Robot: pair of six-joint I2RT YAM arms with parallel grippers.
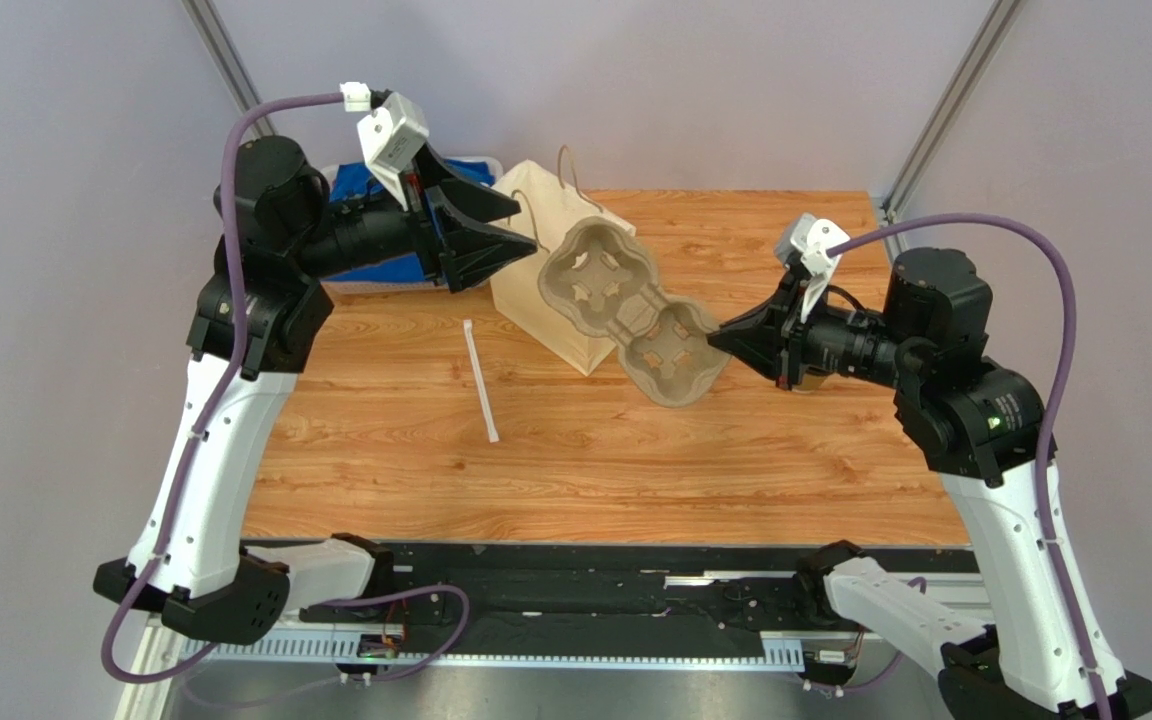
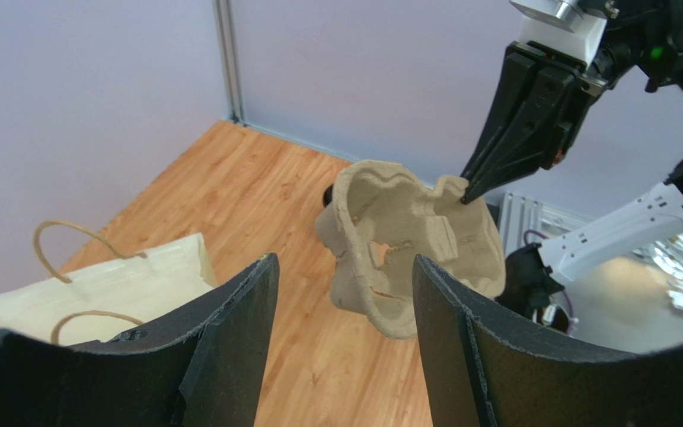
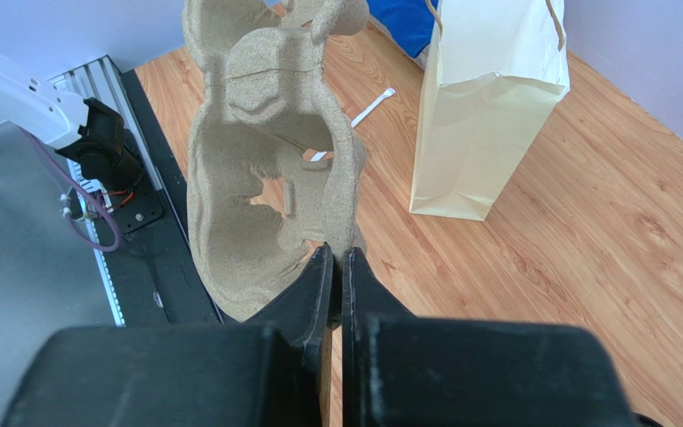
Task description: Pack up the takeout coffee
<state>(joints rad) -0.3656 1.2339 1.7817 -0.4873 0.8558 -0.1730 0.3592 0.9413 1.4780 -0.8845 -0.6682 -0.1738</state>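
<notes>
A takeout coffee shows only in part, mostly hidden under my right gripper. A grey-brown pulp cup tray [image 1: 630,300] hangs tilted in the air above the table, and my right gripper [image 1: 717,342] is shut on its right rim. The right wrist view has the tray [image 3: 265,169] rising from the pinched fingertips of that gripper [image 3: 337,253]. My left gripper [image 1: 530,240] is open just left of the tray's other end, above the cream paper bag [image 1: 537,293]. In the left wrist view the tray [image 2: 407,240] floats beyond the spread left gripper [image 2: 345,267] without touching it. A small dark shape [image 2: 329,191] peeks from behind the tray; I cannot tell what it is.
The paper bag [image 3: 483,107] stands upright with its handles up [image 2: 113,285]. A thin white straw [image 1: 480,381] lies on the wood left of centre. A blue object [image 1: 387,270] sits at the back left behind my left arm. A black rail [image 1: 567,578] runs along the near edge.
</notes>
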